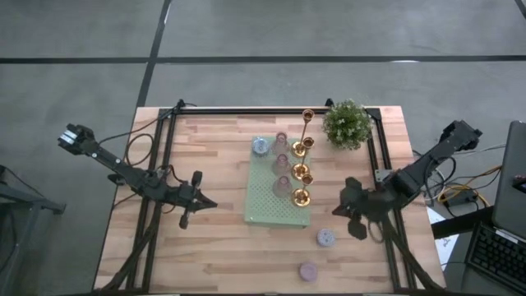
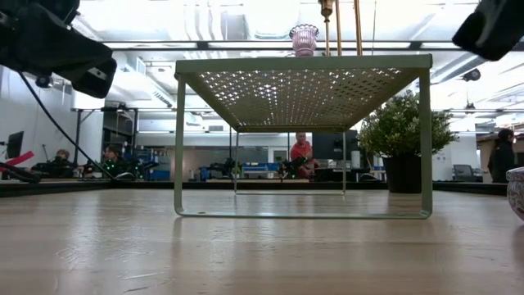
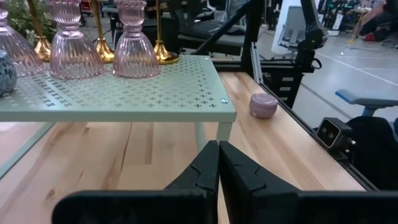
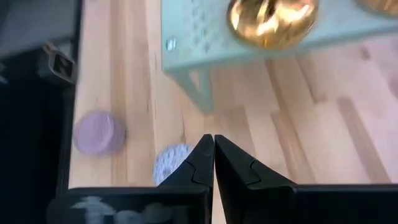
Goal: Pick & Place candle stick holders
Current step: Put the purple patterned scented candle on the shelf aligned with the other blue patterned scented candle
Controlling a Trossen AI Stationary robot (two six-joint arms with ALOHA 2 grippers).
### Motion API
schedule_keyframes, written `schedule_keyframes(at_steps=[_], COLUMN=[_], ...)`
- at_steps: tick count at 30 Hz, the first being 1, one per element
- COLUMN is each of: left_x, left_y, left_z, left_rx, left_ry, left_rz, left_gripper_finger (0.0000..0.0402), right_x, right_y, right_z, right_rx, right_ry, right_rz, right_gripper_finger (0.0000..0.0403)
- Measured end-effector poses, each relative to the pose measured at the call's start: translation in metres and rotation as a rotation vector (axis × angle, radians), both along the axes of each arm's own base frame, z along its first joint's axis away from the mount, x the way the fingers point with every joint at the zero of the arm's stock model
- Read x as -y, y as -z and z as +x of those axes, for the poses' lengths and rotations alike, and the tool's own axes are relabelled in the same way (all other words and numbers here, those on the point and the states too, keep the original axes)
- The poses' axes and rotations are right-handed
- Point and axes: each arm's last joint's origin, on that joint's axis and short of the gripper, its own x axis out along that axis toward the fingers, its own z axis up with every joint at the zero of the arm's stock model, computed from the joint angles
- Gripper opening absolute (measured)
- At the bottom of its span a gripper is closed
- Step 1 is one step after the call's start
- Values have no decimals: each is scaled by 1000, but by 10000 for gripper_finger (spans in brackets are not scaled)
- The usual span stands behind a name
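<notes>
A pale green perforated stand [image 1: 278,197] in the table's middle carries several gold holders [image 1: 301,174], all tall and thin-stemmed [image 1: 307,123], pink ribbed glass holders [image 3: 134,43] and a blue-grey one [image 1: 260,146]. Two small round holders rest on the table near the front right: a blue-grey one [image 1: 325,238] and a lavender one [image 1: 307,270]. My left gripper [image 1: 207,203] is shut and empty, left of the stand. My right gripper [image 1: 343,210] is shut and empty, right of the stand, above the blue-grey holder [image 4: 171,163].
A green potted plant [image 1: 346,124] stands at the far right of the table. Black rails [image 1: 246,110] run along the far edge and down both sides. Bare wood lies at the near left. People sit in the room behind the table [image 2: 301,152].
</notes>
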Motion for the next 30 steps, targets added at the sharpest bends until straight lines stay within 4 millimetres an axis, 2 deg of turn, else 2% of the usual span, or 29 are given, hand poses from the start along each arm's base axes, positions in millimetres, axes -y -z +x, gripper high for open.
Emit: schedule_keyframes(at_steps=[8,17,23,30], left_x=[-1,-1,-1,-1], left_y=[5,5,5,5], left_z=[-2,-2,-1,-1], left_rx=[-16,-17,-19,-17], left_ry=[-3,-4,-5,-5], left_rz=[-27,-36,-47,-50], left_gripper_finger=[16,16,16,16], right_x=[-47,-96,-130,-150], right_y=[1,13,19,32], right_z=[21,58,88,109], right_rx=[-218,-315,-345,-368], right_ry=[-24,-100,-210,-261], right_rz=[-31,-27,-50,-86], right_gripper_finger=[9,12,64,150])
